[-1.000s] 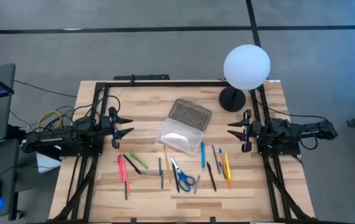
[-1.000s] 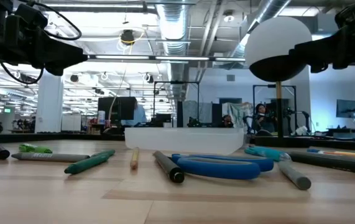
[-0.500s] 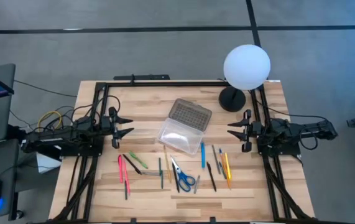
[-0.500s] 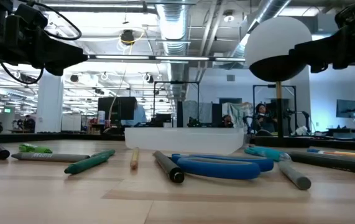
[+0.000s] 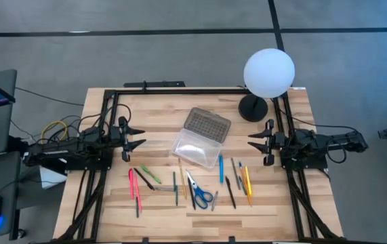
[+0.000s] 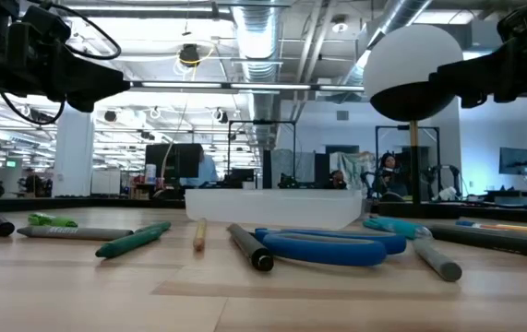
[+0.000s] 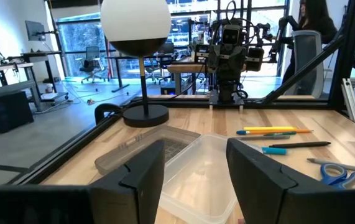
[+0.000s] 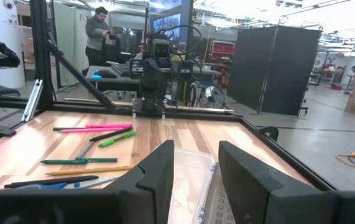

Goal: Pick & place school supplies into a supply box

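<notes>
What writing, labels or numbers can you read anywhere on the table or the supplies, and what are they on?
None can be read.
Grey marker barrel: faint printed marks, too blurred to read.
Clear plastic supply box with grey dotted lid: no label seen.
Blue-handled scissors: no marking seen.

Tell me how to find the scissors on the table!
Start at the open clear supply box in the middle of the wooden table. Just in front of it lies a row of pens and pencils. The scissors sit mid-row, the only thing with blue loop handles.
</notes>
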